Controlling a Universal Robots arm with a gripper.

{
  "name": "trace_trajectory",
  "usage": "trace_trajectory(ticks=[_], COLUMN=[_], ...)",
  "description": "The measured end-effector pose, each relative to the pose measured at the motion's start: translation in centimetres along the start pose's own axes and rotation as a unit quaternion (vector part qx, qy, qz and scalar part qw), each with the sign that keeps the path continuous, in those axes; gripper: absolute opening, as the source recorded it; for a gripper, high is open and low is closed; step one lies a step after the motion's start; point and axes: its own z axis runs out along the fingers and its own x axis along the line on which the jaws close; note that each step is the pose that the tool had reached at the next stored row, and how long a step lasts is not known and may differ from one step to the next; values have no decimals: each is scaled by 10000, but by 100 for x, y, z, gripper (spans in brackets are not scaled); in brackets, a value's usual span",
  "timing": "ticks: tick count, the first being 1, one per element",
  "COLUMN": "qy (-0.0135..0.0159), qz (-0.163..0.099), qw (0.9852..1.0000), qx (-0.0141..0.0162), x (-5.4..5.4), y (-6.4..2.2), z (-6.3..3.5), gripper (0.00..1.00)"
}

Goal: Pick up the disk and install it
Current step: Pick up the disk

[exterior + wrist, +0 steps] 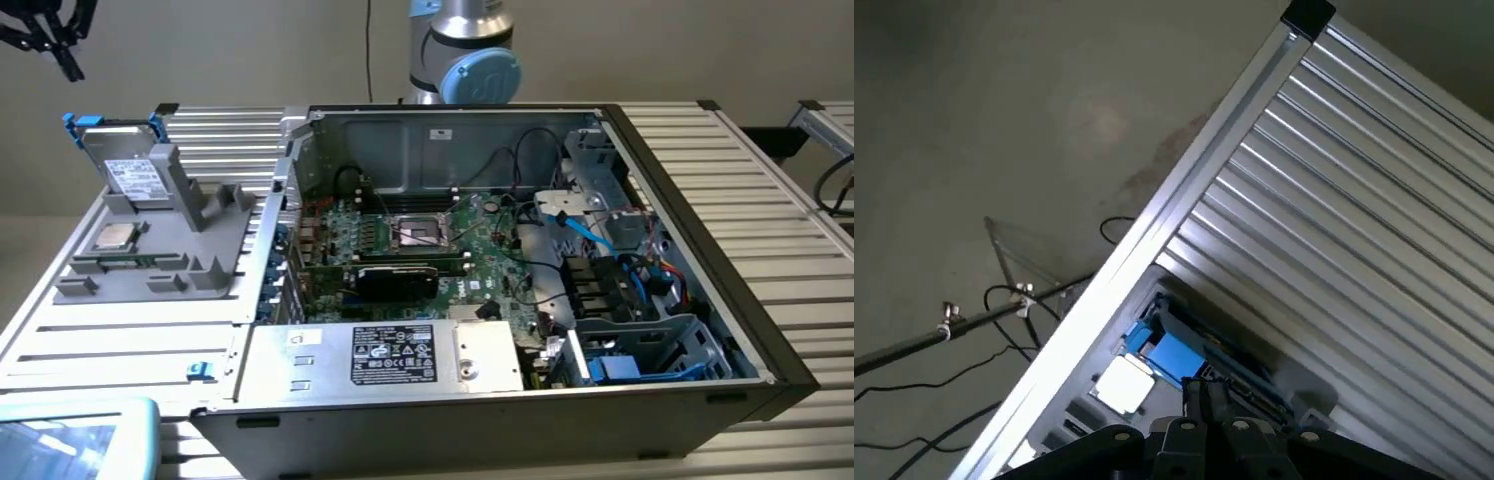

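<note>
The disk (pixel 132 172) stands on edge in a grey holder (pixel 174 255) on the ribbed table, at the exterior view's left; its blue frame sticks up at the top. My gripper (pixel 54 40) hangs high above it and holds nothing. From the wrist view the disk (pixel 1172 355) appears far below as a blue-edged slab in the holder (pixel 1299 388), and my gripper (pixel 1206 408) has its black fingers shut together. The open computer case (pixel 667 180) lies on its side beside the holder, with drive bays (pixel 641 345) at its near right corner.
A small square silver processor chip (pixel 112 237) lies on the holder in front of the disk. A silver power supply (pixel 387 355) with a black label sits at the case's front. Blue cables (pixel 594 235) cross the case interior. The arm's base (pixel 461 60) stands behind the case.
</note>
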Motion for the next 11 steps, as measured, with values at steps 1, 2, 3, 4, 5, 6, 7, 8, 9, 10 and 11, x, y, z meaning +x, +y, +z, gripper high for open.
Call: trace_trajectory(ticks=[1,2,3,4,5,6,7,8,9,10,11], qy=[-5,-8,-12,-17,-23,-29,-36,-44,-49,-53,-56], qz=[-92,-186,-277,-367,-457,-547,-637,-727,-820,-909,-1001], qw=[10000,9998,9996,9993,9990,9985,9980,9973,9966,9958,9949], qx=[3,5,4,-1,-6,-12,-21,-30,-38,-46,-53], x=[0,0,0,0,0,0,0,0,0,0,0], y=[0,0,0,1,1,0,0,0,0,0,0], z=[1,2,3,4,5,6,7,8,9,10,11], gripper=[11,11,11,11,11,11,11,11,11,11,11])
